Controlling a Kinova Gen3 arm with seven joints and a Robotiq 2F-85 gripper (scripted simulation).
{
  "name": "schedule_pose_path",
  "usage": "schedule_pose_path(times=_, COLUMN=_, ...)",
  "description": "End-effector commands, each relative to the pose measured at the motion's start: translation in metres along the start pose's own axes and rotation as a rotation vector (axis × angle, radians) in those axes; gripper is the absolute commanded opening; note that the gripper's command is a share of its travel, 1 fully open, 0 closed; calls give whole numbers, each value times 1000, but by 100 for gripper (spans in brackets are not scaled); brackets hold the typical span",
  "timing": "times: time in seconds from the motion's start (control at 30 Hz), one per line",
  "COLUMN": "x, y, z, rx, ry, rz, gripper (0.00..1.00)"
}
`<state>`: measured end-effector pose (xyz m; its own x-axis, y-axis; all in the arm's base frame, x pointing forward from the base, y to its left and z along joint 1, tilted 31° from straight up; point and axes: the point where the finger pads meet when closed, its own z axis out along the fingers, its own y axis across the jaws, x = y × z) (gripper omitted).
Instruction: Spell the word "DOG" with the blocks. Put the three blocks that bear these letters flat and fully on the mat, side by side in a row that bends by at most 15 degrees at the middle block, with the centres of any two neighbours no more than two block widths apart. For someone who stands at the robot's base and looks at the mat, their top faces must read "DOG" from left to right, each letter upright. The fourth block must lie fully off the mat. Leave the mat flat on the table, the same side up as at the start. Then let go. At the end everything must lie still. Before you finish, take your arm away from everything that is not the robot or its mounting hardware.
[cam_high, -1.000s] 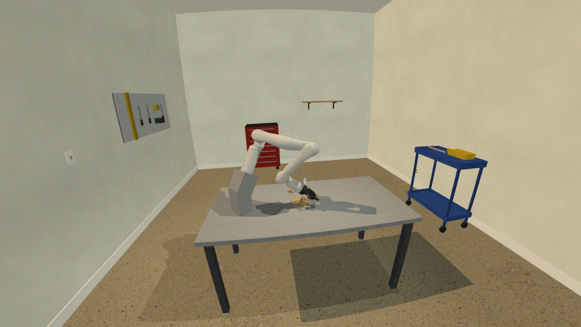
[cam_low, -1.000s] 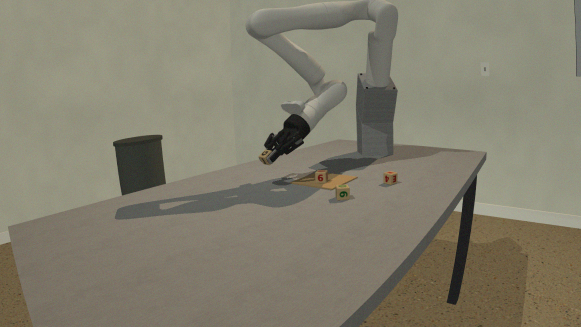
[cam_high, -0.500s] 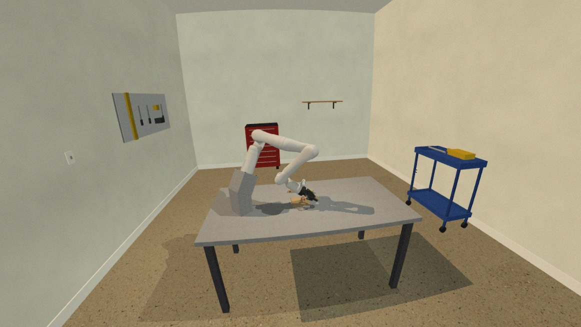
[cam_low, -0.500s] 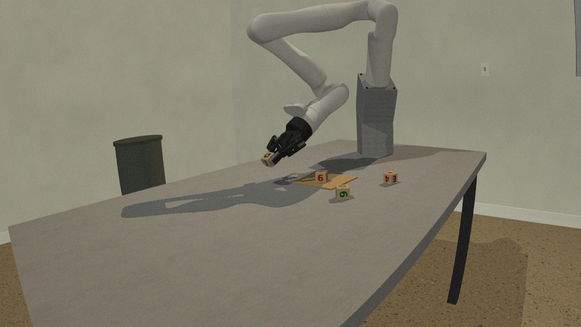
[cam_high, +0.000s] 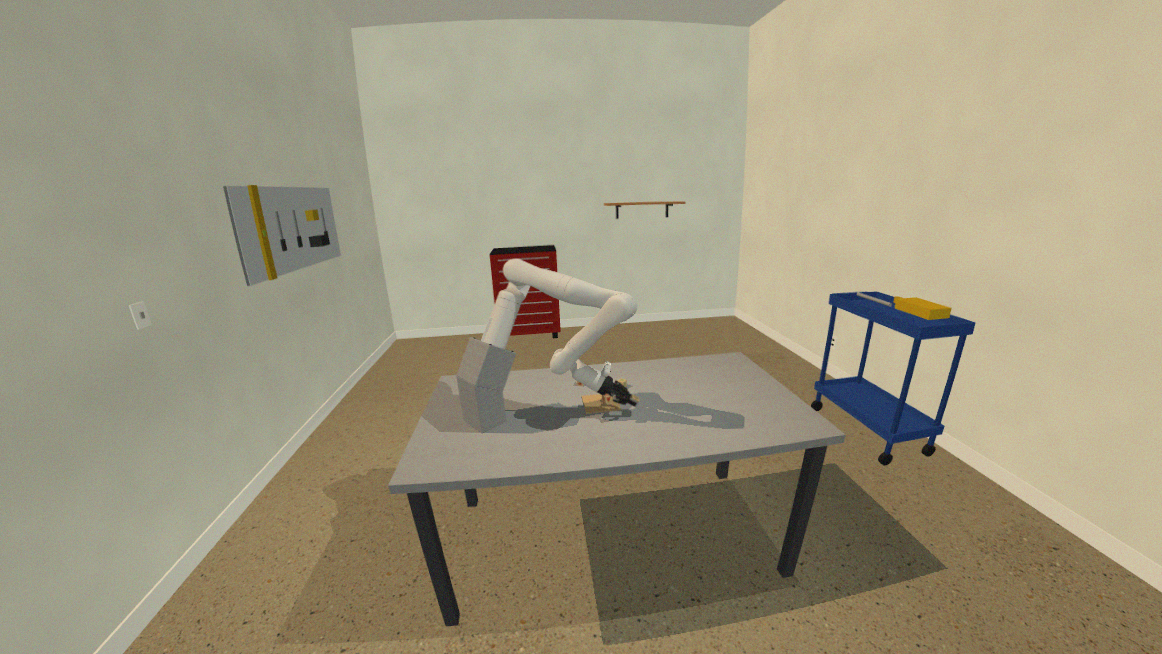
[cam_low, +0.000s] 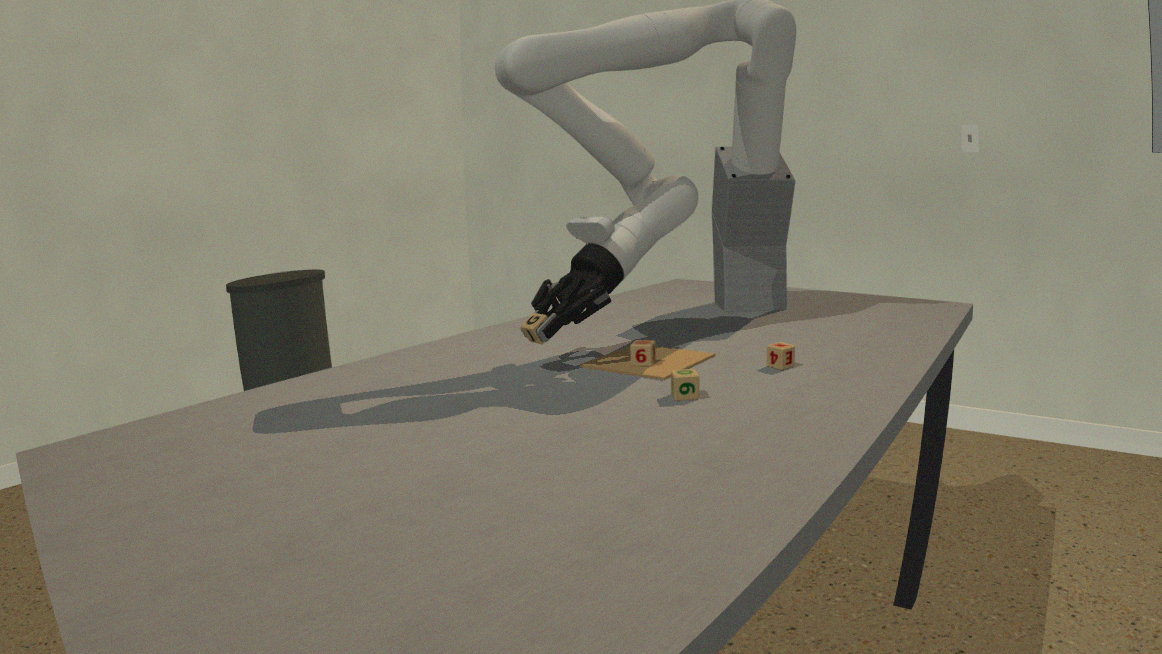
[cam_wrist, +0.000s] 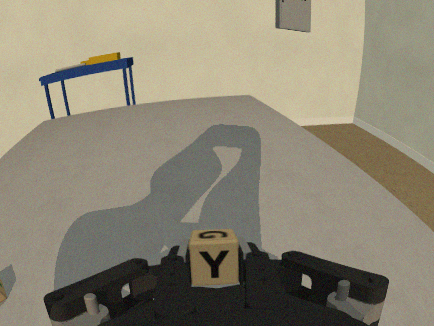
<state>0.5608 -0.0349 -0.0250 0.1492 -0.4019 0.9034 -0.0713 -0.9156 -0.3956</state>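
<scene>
Because its G must finish face-up, the claw (cam_high: 634, 401) (cam_low: 538, 318) (cam_wrist: 213, 250) apparently pinches the G block (cam_low: 533, 327) (cam_wrist: 215, 264) by opposite sides, tilted above the counter (cam_high: 520, 454) (cam_low: 365, 503) (cam_wrist: 125, 175).

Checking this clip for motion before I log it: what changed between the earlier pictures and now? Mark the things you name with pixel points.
The gripper (cam_high: 631, 400) (cam_low: 540, 321) (cam_wrist: 213, 250) moved down, carrying the G/Y block (cam_high: 636, 398) (cam_low: 533, 327) (cam_wrist: 215, 262) lower. Nothing was taken or let go. The mat (cam_high: 592, 402) (cam_low: 691, 358) and the other three blocks stayed put.
</scene>
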Motion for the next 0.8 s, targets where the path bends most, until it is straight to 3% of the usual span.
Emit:
schedule_pose_path(times=0.0, x=-11, y=-2, z=5, rx=3, ry=-6, rz=-3, gripper=26)
schedule_pose_path(times=0.33, x=-30, y=-2, z=17, rx=3, ry=-6, rz=-3, gripper=26)
schedule_pose_path(times=0.77, x=-32, y=-2, z=17, rx=4, ry=-7, rz=-2, gripper=26)
